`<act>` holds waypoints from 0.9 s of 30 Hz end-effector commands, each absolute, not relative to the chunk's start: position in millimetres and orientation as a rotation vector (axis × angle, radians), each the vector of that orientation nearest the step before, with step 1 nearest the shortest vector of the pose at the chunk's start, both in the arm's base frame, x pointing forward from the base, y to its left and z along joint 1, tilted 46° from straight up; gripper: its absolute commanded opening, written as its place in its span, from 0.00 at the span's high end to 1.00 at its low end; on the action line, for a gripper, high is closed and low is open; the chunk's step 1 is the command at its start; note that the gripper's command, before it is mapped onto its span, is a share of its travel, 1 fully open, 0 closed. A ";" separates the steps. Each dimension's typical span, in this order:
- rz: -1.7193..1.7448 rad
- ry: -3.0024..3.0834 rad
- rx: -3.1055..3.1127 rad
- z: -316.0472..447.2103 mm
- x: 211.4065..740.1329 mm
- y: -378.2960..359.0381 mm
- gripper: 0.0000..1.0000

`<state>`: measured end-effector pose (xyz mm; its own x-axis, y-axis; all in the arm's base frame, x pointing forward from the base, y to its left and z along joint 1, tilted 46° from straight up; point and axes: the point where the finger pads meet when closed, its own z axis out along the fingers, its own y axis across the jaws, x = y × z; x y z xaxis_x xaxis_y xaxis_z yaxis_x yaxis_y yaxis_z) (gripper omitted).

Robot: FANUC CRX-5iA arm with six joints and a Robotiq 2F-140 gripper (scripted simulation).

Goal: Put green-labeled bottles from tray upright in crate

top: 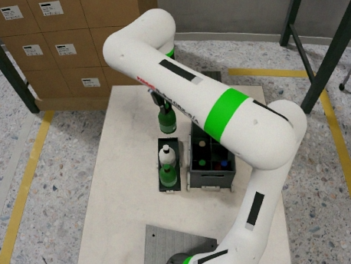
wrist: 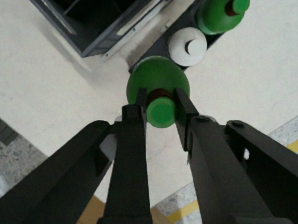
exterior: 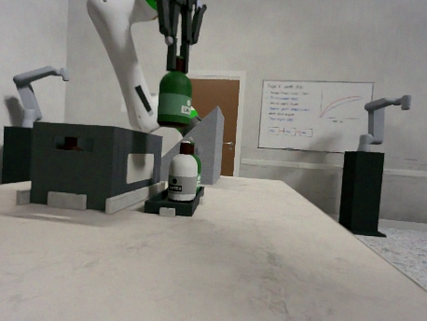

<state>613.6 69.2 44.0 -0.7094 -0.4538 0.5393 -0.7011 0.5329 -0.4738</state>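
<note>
My gripper (top: pixel 165 107) (exterior: pixel 180 57) (wrist: pixel 159 101) is shut on the neck of a green bottle (top: pixel 167 122) (exterior: pixel 174 102) (wrist: pixel 157 80) and holds it upright in the air, well above the far end of the dark tray (top: pixel 161 187) (exterior: pixel 160 206). On the tray stand a white-labeled bottle (top: pixel 167 154) (exterior: pixel 182 174) (wrist: pixel 187 46) and another green bottle (top: pixel 168 174) (wrist: pixel 222 13). The dark crate (top: pixel 211 179) (exterior: pixel 84 163) (wrist: pixel 92 35) stands beside the tray, with several bottle caps showing in its slots; part of it is hidden by my arm.
Tray and crate sit on a pale table (top: pixel 123 199) (exterior: pixel 233 261). A grey ribbed plate (top: pixel 172 242) lies at the table's front. Cardboard boxes (top: pixel 57 46) stand to the back left; a dark pedestal (exterior: pixel 361 191) stands off the table.
</note>
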 end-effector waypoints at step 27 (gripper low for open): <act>0.981 -2.426 0.955 70.0 601.0 47.0 0.90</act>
